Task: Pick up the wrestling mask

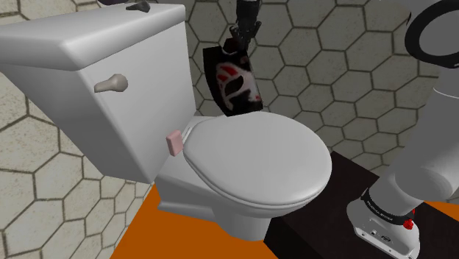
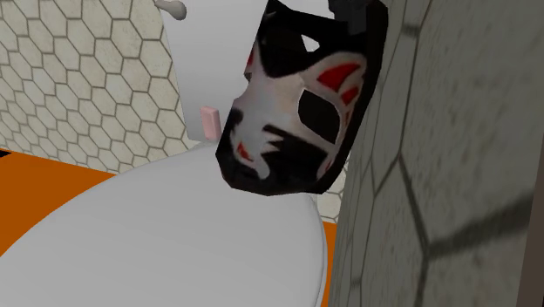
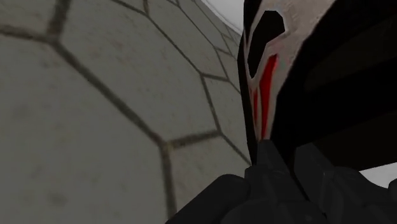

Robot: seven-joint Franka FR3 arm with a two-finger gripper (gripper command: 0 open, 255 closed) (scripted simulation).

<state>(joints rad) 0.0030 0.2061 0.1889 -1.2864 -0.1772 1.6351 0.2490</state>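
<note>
Shoulder view, arm: my white arm (image 1: 434,110) rises from the stand (image 1: 384,221) at the lower right; my gripper (image 1: 240,43) drops in from the top edge, pointing down, close to the hex-tiled wall (image 1: 331,73).
Shoulder view, jaws: pinched nearly together on the upper edge of the wrestling mask (image 1: 237,82), black with white and red markings, which hangs below them.
Shoulder view, surroundings: the mask hangs beside the toilet tank (image 1: 95,44) and above the rear of the closed toilet lid (image 1: 257,158). A flush lever (image 1: 110,83) sits on the tank's front, a pink block (image 1: 174,142) near the hinge, orange floor (image 1: 140,235) below.
Second exterior view, mask: it looms large, tilted, hard against the wall at the right. Its lower edge overlaps the lid in the picture; probably clear of it, though I cannot be sure.
Second exterior view, surroundings: the pink block lies behind the mask.
Wrist view, jaws: my fingers (image 3: 254,191) clasp the mask's edge between them, with the tiled wall alongside.
</note>
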